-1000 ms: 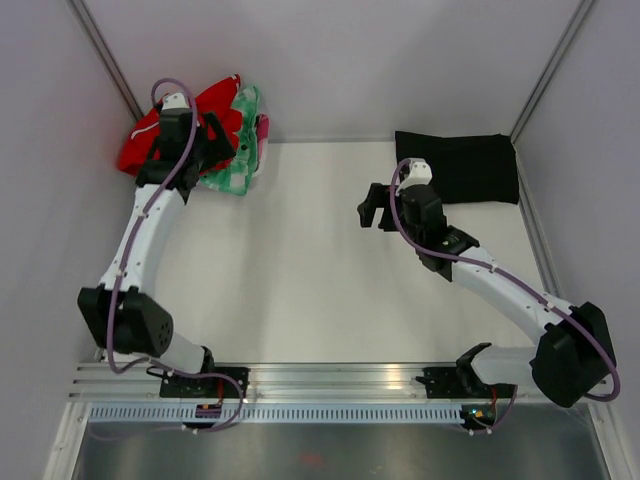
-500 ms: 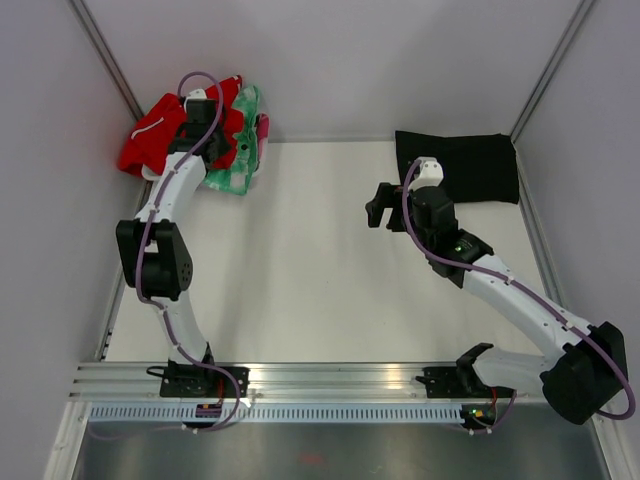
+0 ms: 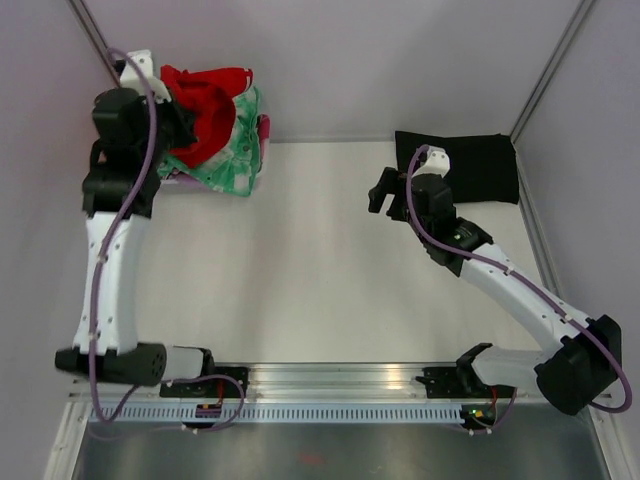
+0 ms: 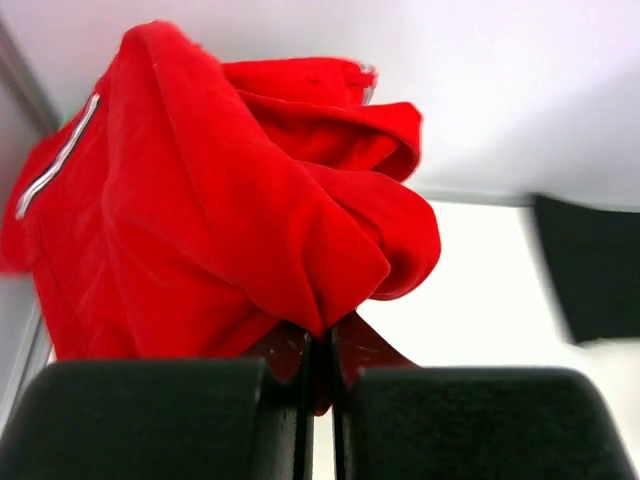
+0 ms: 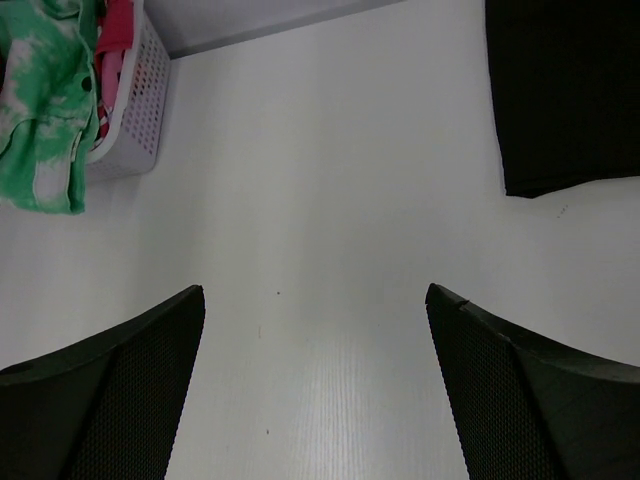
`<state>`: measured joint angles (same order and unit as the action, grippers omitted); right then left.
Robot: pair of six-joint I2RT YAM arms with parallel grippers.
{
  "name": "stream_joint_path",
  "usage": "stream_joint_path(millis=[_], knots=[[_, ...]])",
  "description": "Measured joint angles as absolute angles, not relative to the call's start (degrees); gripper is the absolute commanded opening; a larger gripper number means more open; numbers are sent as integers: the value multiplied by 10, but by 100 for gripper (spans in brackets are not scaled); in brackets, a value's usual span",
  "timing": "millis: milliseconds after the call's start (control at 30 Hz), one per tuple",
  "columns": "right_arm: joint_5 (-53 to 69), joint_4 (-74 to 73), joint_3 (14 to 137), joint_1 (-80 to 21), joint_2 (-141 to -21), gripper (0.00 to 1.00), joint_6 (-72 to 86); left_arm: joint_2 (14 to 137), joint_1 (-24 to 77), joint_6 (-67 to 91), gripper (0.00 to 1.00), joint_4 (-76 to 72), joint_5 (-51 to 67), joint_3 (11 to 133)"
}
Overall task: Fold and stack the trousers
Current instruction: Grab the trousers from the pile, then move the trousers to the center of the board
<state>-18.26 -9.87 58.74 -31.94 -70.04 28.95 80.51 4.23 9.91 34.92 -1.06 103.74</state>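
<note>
Two arms, each logged by pose. Left arm: stretched along the table's left edge to the far-left corner, wrist high, left gripper (image 4: 318,350) pointing right, jaws pinched together on a fold of the trousers (image 4: 220,200). The red fabric hangs bunched from the fingers, white-striped trim at its left side, above the green-and-white garment (image 3: 225,165) and the white perforated basket (image 5: 140,110) in that corner. Right arm: angled from its base at the near right toward mid-table, elbow low, right gripper (image 5: 312,295) over bare table (image 3: 300,270) just beside the near-left corner of the black cloth (image 3: 470,165), fingers spread wide with nothing between them.
</note>
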Motion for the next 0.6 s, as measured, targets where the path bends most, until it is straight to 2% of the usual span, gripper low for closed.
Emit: stream_joint_path(millis=[133,300,400,500,600], knots=[[-210,-132,616,-306,-704,98,313,671,100,97,2,375,50,1028],[-249,-170,618,-298,-670,98,319,560,208,118,2,385,120,966],[-283,-209,618,-296,-627,98,330,509,271,161,2,336,157,833],[-299,-240,617,-291,-585,98,346,514,358,211,2,286,156,681],[-292,-245,599,-289,-546,98,352,604,495,235,2,265,102,603]])
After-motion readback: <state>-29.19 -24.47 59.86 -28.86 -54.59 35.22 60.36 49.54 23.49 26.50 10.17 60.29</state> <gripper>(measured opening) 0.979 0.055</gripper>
